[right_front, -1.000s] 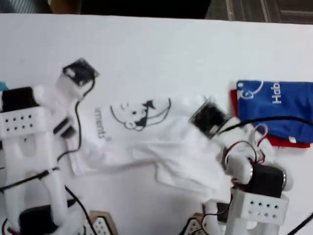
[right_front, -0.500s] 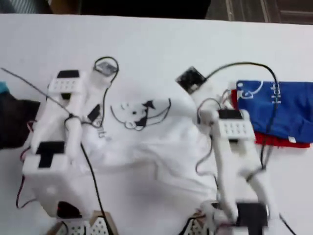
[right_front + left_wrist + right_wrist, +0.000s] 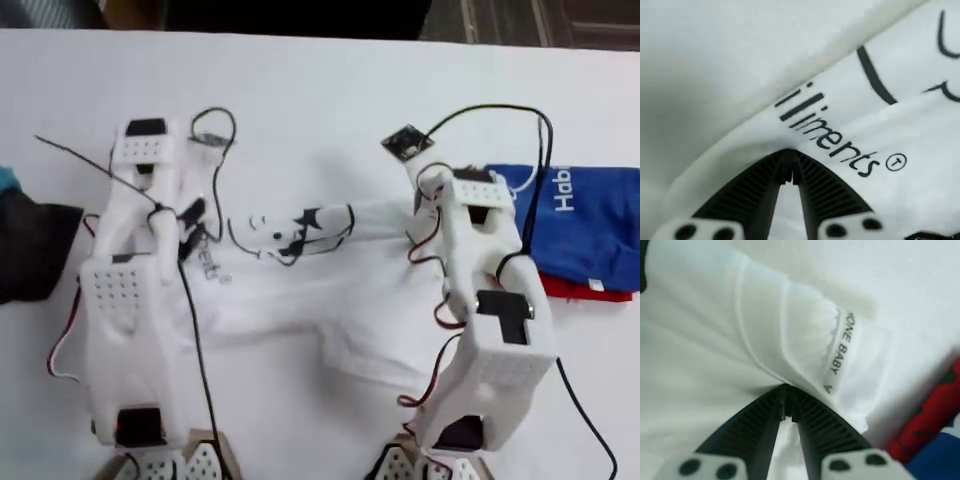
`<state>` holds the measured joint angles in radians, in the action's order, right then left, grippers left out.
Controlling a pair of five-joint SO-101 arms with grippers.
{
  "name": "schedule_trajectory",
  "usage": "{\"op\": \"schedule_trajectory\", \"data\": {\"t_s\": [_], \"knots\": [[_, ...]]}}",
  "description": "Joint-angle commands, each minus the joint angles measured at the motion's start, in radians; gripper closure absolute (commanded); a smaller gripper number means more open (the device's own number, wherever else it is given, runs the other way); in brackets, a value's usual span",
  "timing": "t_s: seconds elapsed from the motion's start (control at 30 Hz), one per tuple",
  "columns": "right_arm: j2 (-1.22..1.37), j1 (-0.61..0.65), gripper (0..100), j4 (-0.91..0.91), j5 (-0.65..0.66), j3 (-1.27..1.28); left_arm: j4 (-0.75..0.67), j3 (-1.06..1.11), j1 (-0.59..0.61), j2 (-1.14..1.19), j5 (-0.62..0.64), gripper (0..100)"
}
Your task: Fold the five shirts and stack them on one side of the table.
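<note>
Two arms are engaged on one garment. The table (image 3: 330, 90) carries the white shirt (image 3: 330, 290) across its middle, printed face up and rumpled along the near edge. The shirt's long axis runs from my left arm (image 3: 130, 300) to my right arm (image 3: 490, 330), so each arm stands at one end of it. A blue shirt (image 3: 590, 230) lies folded on a red shirt (image 3: 590, 290) at the table's right side, just beside my right arm and well apart from my left. My left gripper (image 3: 790, 175) is clenched, its jaws meeting on a raised fold of the white shirt next to the lettering (image 3: 840, 135). My right gripper (image 3: 788, 412) is likewise clenched on the white cloth, just beside the neck label (image 3: 837, 357), with the red shirt showing past the collar. Assessment: both ends are secured, and the fold must turn along the long axis. The right arm is the nearer one for stacking.
</note>
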<state>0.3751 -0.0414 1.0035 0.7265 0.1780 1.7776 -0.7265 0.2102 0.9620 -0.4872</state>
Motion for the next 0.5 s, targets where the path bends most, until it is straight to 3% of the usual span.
{"op": "schedule_trajectory", "data": {"t_s": [0.0, 0.27, 0.47], "knots": [[0.002, -0.045, 97.6, 0.028, -0.003, -0.058, 0.006, -0.257, 0.021, 0.109, 0.011, 97], [-0.002, 0.044, 97.6, 0.025, -0.006, -0.058, 0.005, -0.582, 0.003, 0.178, -0.015, 97], [-0.071, 0.074, 97.6, 0.048, -0.021, -0.049, 0.011, -0.559, 0.034, 0.097, -0.020, 97]]}}
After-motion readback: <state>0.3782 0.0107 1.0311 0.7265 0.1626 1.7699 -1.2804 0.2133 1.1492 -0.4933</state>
